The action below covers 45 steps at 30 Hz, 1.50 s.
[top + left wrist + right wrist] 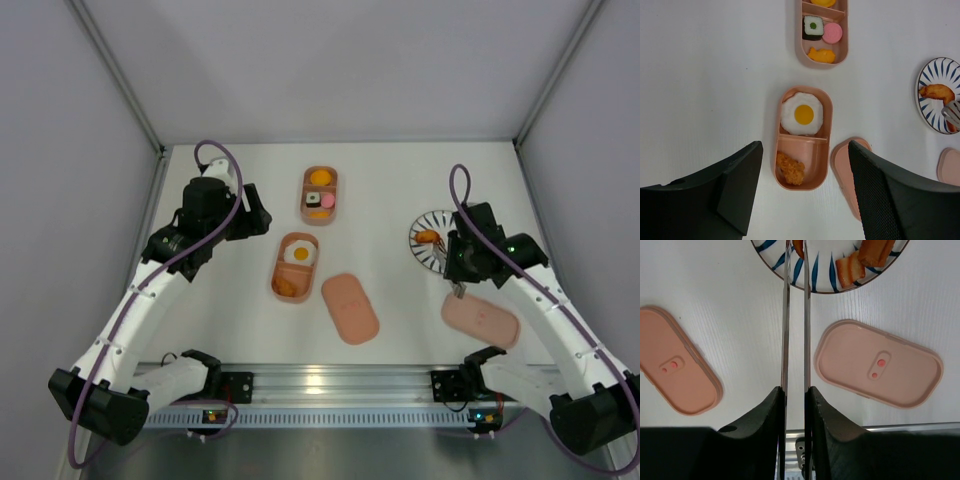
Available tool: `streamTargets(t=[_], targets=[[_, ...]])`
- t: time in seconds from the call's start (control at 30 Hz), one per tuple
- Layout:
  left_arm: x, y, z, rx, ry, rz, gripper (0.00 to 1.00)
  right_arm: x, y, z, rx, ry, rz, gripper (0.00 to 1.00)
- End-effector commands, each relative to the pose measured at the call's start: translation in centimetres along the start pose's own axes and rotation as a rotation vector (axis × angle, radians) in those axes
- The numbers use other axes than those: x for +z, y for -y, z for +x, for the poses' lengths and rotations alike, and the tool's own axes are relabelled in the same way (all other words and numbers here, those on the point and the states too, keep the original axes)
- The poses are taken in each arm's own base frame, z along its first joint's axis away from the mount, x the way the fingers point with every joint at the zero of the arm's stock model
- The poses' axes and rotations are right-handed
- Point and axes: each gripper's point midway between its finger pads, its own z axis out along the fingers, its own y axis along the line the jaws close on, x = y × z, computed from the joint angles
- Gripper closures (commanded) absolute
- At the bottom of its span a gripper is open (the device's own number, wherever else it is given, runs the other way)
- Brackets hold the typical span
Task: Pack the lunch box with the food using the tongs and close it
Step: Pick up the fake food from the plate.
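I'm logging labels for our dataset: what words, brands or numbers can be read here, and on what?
No readable text anywhere. The pink lid and the other lid bear only a small raised patch with two dots; the plate has only blue stripes.

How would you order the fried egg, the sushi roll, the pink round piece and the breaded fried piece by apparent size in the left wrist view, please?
1. fried egg
2. breaded fried piece
3. sushi roll and pink round piece: too alike to rank.
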Motion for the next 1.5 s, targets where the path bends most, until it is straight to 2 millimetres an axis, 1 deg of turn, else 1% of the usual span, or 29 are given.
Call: streamTargets(t=[0.0, 0.17, 0.37, 0.57, 0.77, 1.13, 1.33, 1.47], targets=[[-0.2, 0.6, -1.4, -0.006, 0.047, 0.025, 0.26, -2.0, 0.6, -2.3, 0.046, 0.099, 0.018, 0.85], [-0.2, 0.6, -1.5, -0.006, 0.048, 0.026, 0.26, -2.5, 0.9, -2.6, 0.051, 0.114, 0.030, 0.85], [-0.1, 0.5, -1.3, -0.004, 0.044, 0.021, 0.26, -3.1, 1.1, -3.2, 0.065, 0.141, 0.035, 0.90], [-0.1, 0.4, -1.2, -0.004, 0.043, 0.020, 0.26, -3.5, 1.2, -3.7, 0.082, 0.161, 0.037, 0.98], [-0.1, 0.4, -1.2, -0.003, 0.044, 0.018, 0.26, -4.4, 1.3, -4.6, 0.098, 0.197, 0.032, 0.99], [0.1, 0.3, -1.1, -0.004, 0.041, 0.014, 0.26, -4.8, 1.3, -5.2, 0.102, 0.218, 0.032, 1.00], [0.2, 0.3, -1.0, -0.003, 0.037, 0.012, 0.26, -5.7, 0.7, -6.3, 0.098, 0.241, 0.006, 1.00], [0.3, 0.1, -1.0, -0.003, 0.035, 0.004, 0.26, -6.9, 0.2, -7.4, 0.088, 0.265, -0.019, 1.00]])
